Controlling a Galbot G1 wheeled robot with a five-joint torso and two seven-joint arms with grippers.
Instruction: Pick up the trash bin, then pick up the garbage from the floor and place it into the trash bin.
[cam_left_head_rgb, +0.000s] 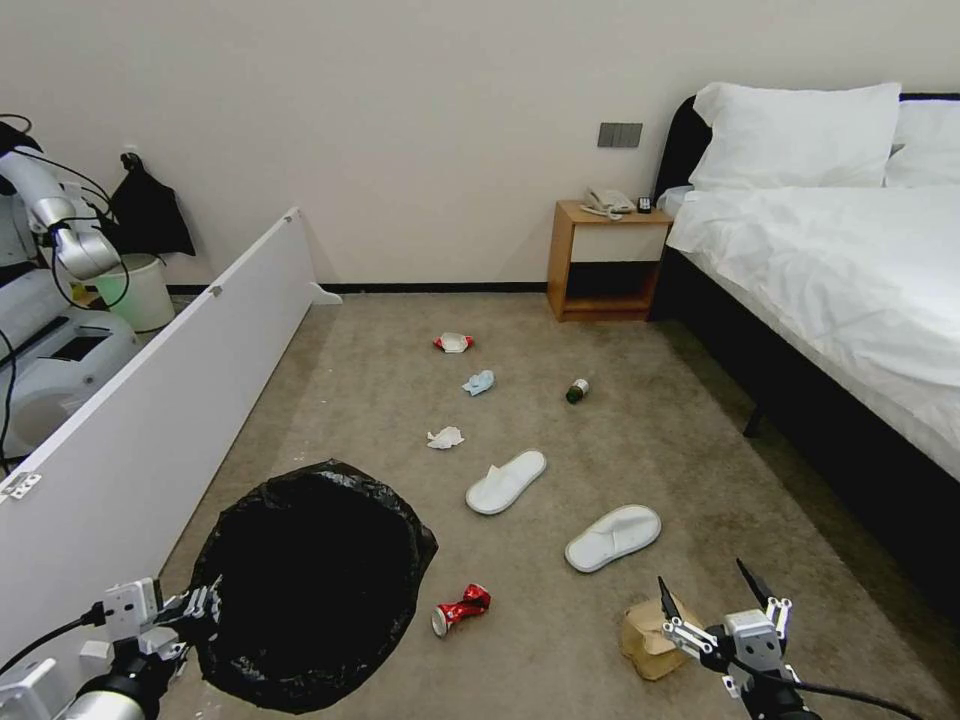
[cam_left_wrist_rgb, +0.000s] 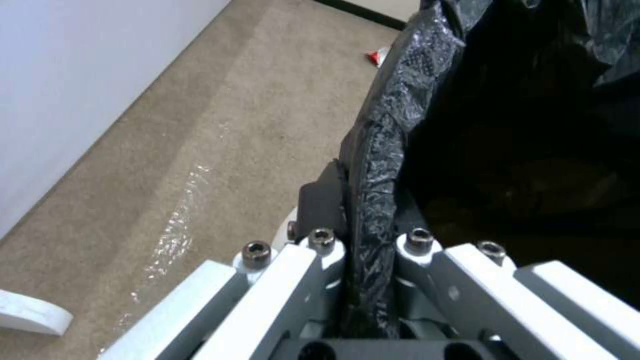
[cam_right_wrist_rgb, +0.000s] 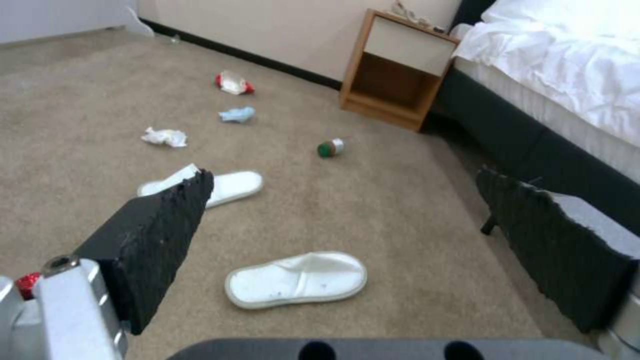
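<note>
The bin (cam_left_head_rgb: 312, 585), lined with a black bag, is seen low on the left of the head view, right by the white panel (cam_left_head_rgb: 160, 400). Its rim is pinched by the left gripper (cam_left_head_rgb: 205, 606); in the left wrist view the bag's edge (cam_left_wrist_rgb: 377, 165) is clamped tight between the closed-in fingers (cam_left_wrist_rgb: 320, 200).

The right gripper (cam_left_head_rgb: 718, 590) is held spread wide with nothing in it, pointing forward well above the carpet. Both black pads (cam_right_wrist_rgb: 160, 235) are seen apart in the right wrist view.

The rest of the garbage is scattered on the floor: a crushed red can (cam_left_head_rgb: 460, 608) just beside the bin, two white slippers (cam_left_head_rgb: 505, 482) (cam_left_head_rgb: 612, 537) in the middle, then a tissue (cam_left_head_rgb: 445, 437), a pale-blue wad (cam_left_head_rgb: 479, 382), a green bottle (cam_left_head_rgb: 577, 390) and a red-white packet (cam_left_head_rgb: 453, 342) farther off toward the nightstand (cam_left_head_rgb: 603, 262). A bed (cam_left_head_rgb: 830, 260) is on the right.
</note>
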